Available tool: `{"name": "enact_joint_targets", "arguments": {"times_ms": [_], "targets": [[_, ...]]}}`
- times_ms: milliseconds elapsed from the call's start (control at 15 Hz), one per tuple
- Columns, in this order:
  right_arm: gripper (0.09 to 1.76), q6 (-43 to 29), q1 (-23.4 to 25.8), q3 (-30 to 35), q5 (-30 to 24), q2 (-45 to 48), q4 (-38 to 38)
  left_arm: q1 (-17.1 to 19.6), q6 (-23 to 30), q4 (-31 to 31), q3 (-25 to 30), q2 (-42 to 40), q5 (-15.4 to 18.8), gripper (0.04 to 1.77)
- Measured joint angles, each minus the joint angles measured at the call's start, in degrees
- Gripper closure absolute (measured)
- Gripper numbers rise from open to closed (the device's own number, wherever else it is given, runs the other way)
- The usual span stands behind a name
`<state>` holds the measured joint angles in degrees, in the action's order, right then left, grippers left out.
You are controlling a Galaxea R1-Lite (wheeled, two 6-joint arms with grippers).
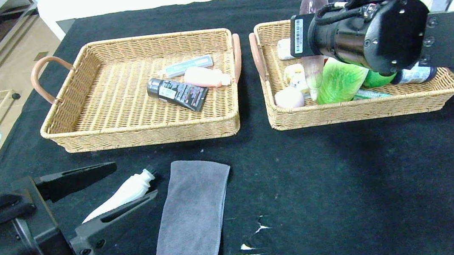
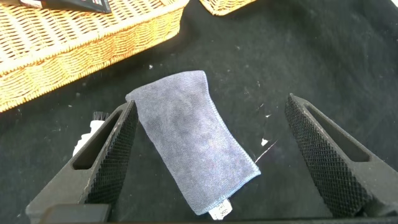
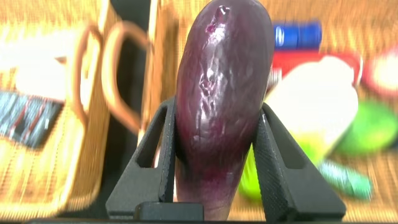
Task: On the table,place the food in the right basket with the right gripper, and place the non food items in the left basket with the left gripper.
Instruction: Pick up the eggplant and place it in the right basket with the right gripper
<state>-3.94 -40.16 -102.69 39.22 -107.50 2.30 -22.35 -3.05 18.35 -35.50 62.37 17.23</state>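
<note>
Over the right basket (image 1: pixel 420 99), our right hand (image 3: pixel 217 155) is clamped on an eggplant (image 3: pixel 221 93), the two fingers pressed against its lower sides and the purple body standing up between them. To do this step well, we judge the eggplant should be brought low over a free part of the basket before the fingers part, so it settles rather than drops onto the food already there: a green leafy cabbage, a pale round item (image 1: pixel 289 97) and a small yellow-white item (image 1: pixel 296 77). Letting go too high could send it rolling against the rim or over the side near the handle (image 1: pixel 256 55).

Our right arm reaches across from the robot's right side, its wrist turned so the hand points back toward the far side of the basket, with the eggplant's tip showing above the arm in the head view.

Our left hand (image 1: pixel 130 181) hangs low over the table (image 1: pixel 346 195), fingers wide apart, near a white tube (image 1: pixel 121 195) and just beside a grey cloth (image 1: pixel 194 212). Both are non-food and not yet in the left basket (image 1: pixel 82 135), which already holds a black tube (image 1: pixel 178 92), a pink bottle (image 1: pixel 206 76) and a small grey-blue item (image 1: pixel 188 64).
</note>
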Motion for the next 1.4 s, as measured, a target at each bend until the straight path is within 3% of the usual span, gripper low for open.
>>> {"name": "enact_joint_targets", "arguments": {"times_ms": [333,1067,1400], "targets": [[1.04,5.39,3.15,-0.22,-3.63,-4.02,11.20,0.02,0.00,0.00,-0.09,-0.18,-0.02,0.09],[1.04,5.41,5.71,-0.09,-5.40,-7.33,15.36,0.22,0.16,0.00,-0.30,-0.20,0.00,0.09],[0.63,5.32,6.06,-0.01,-5.38,-7.28,15.27,0.16,0.10,-0.20,-0.24,-0.20,0.07,0.09]]}}
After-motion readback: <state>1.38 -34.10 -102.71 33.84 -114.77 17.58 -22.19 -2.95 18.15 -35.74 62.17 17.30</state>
